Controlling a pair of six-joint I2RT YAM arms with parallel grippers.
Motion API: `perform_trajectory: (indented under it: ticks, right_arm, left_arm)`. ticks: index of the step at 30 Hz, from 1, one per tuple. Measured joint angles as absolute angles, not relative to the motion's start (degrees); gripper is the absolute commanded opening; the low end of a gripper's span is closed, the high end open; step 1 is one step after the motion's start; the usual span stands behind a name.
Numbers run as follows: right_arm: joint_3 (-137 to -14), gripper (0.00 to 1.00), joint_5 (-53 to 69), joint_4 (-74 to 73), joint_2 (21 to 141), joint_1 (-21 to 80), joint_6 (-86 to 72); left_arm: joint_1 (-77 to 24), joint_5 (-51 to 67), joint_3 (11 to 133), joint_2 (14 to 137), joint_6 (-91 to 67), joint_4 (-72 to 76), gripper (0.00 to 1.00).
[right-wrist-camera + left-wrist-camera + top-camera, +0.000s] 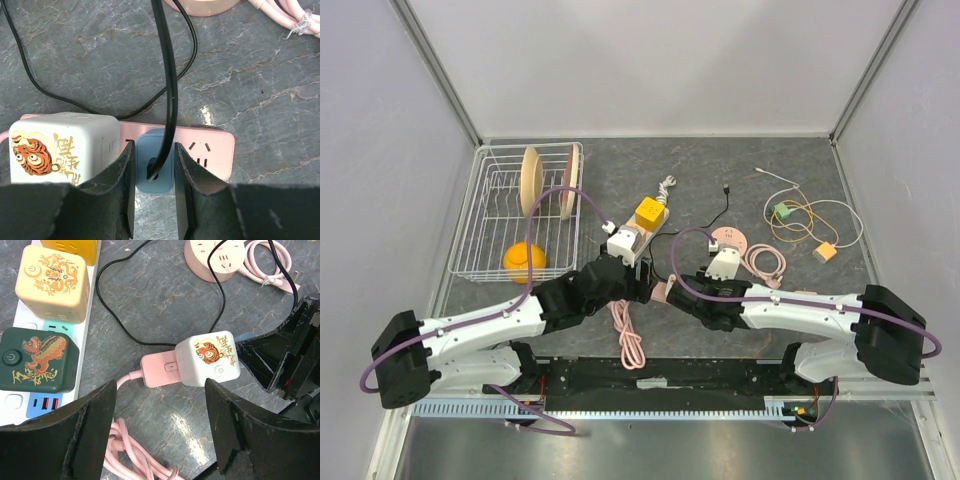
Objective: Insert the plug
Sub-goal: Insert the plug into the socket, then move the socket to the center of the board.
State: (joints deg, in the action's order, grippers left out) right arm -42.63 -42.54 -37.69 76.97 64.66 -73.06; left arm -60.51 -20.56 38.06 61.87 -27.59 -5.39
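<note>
Two fingers of the right gripper [153, 160] are pinching the blue plug [147, 147], which is sitting on the pink power strip [212, 150], a white cube adapter [65, 145] just beside it at nine o'clock. The left gripper [160, 390] is hovering spread above that cube's end of the strip.

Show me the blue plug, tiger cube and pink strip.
blue plug [147, 150]: right wrist view, upper face.
tiger cube [207, 357]: left wrist view, printed face.
pink strip [215, 155]: right wrist view, bare socket end.

The light was bright and even from above; shadows were soft, with small glare on the table [182, 422].
</note>
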Motion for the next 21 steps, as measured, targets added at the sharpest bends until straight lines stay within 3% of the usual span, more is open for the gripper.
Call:
perform_trajectory:
  ticks: [1,2,5,8,14,21]
  right_arm:
    - [-42.9,0.30,-42.3,-38.2,76.9,64.7,-73.1]
    - [-43.2,0.44,-42.3,-38.5,76.4,64.6,-73.0]
    - [-43.7,0.70,-41.1,-39.2,75.7,64.4,-72.2]
    - [-45.4,0.87,-39.7,-41.5,73.8,63.5,-69.7]
    - [-51.1,0.98,-38.2,-43.0,66.5,58.6,-62.8]
    - [-52.1,0.98,-34.7,-42.6,58.6,51.2,-54.9]
  left_arm:
    - [-60.5,-20.7,38.1,61.9,-27.6,-5.4,0.80]
    - [-60.5,-20.8,38.1,62.0,-27.6,-5.4,0.80]
    - [-60.5,-21.0,38.5,62.3,-27.5,-5.5,0.81]
    - [-60.5,-21.0,39.8,62.8,-27.4,-5.5,0.81]
    - [-60.5,-20.9,42.4,62.9,-26.4,-5.7,0.82]
    - [-60.7,-18.0,42.6,61.1,-26.2,-13.3,0.78]
